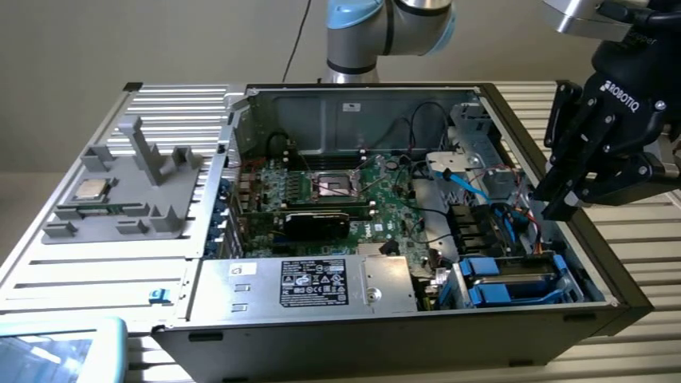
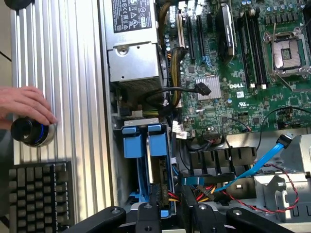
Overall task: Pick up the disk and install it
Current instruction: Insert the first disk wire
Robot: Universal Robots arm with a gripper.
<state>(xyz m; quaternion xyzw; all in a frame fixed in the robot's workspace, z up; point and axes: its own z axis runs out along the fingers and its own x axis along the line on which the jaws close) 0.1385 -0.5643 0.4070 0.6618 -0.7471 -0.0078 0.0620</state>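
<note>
The disk (image 1: 518, 270), silver-grey in its blue plastic carrier, sits in the drive bay at the front corner of the open computer case (image 1: 612, 275), on the exterior view's right. In the wrist view its blue end tabs (image 2: 146, 144) stand side by side at the mouth of the bay. My gripper (image 1: 564, 206) hangs above the case's side wall on the exterior view's right, just behind the bay and apart from the disk. It also appears in the wrist view (image 2: 176, 221). Its black fingers (image 2: 148, 218) are open, with nothing between them.
A silver power-supply box (image 1: 309, 283) lies beside the bay, with the motherboard (image 1: 352, 199) behind it. A blue cable (image 1: 468, 183) and loose wires cross near the bay. A grey fixture (image 1: 127, 183) holds a small chip (image 1: 88, 190). A hand (image 2: 24, 104) rests on a black knob (image 2: 31, 132) by a keyboard (image 2: 39, 194).
</note>
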